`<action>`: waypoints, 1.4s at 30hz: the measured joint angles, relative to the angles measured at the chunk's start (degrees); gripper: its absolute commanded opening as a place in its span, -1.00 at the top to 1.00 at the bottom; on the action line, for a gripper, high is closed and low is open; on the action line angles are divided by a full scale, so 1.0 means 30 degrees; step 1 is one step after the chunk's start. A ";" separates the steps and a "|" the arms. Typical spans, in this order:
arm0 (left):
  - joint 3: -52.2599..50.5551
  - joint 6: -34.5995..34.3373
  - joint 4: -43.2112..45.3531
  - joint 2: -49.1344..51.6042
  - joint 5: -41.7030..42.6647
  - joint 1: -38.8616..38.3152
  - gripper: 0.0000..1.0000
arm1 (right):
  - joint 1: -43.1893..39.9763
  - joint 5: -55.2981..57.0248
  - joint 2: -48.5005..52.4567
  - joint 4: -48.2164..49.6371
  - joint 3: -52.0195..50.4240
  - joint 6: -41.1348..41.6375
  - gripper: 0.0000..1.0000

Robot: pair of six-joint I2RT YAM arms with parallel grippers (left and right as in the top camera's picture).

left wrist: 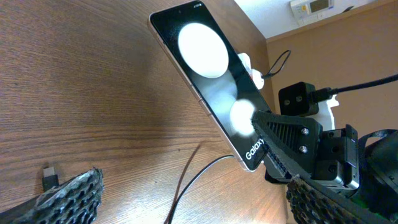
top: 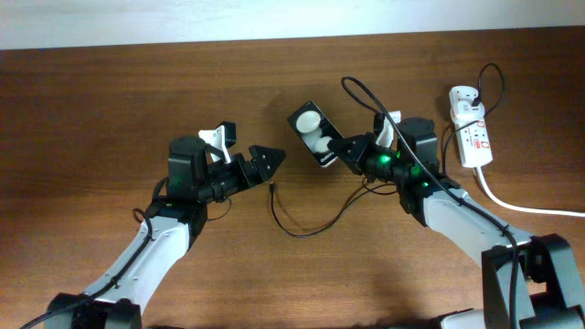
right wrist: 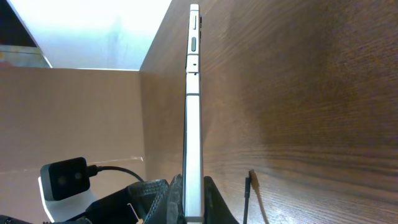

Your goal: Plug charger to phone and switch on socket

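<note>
My right gripper (top: 340, 151) is shut on the lower end of the black phone (top: 311, 128) and holds it tilted above the table. The right wrist view shows the phone edge-on (right wrist: 194, 93) between the fingers (right wrist: 194, 199). The left wrist view shows its face (left wrist: 205, 68) with two white blobs. My left gripper (top: 272, 158) is open and empty, pointing at the phone; its fingers (left wrist: 193, 208) hang above the thin black charger cable (left wrist: 199, 177). The plug tip (top: 272, 187) lies on the table, also in the left wrist view (left wrist: 48, 177). The white socket (top: 471, 132) lies at the far right.
The charger cable loops across the wooden table (top: 302, 230) in front of both arms and passes under the right arm. The socket's thick white cord (top: 521, 206) runs off to the right edge. The table's far edge is at the top.
</note>
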 measured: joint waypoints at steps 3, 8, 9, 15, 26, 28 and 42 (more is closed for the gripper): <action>-0.0022 -0.0066 0.0488 0.0000 -0.0102 0.0000 -0.98 | 0.0080 -0.0277 0.0000 0.0933 -0.0044 0.0546 0.92; -0.0102 -0.1494 0.3213 0.0000 -0.0583 0.0000 -0.98 | 0.2157 0.0372 0.0007 0.3679 -0.0036 0.1887 0.92; -0.0117 -0.1712 0.3818 0.0000 -0.0641 0.0000 -0.98 | 0.2579 0.0648 0.0007 0.3774 -0.0036 0.2011 0.92; -0.0131 -0.3585 0.7067 0.1137 -0.0852 0.0000 -0.98 | 0.3687 0.1778 0.0007 0.5821 -0.0036 0.3286 0.92; -0.0182 -0.8765 1.5985 0.5399 -0.0568 -0.1355 -0.99 | 0.4350 0.2157 0.0007 0.5996 -0.0036 0.3745 0.92; -0.0182 -0.9187 1.6487 0.5486 -0.0568 -0.1355 -0.80 | 0.4350 0.2193 0.0051 0.6003 -0.0036 0.3781 0.92; -0.0284 -1.1132 1.7602 0.5909 -0.0605 -0.1239 0.28 | 0.4233 0.2623 0.0415 0.6186 0.0328 0.3541 0.92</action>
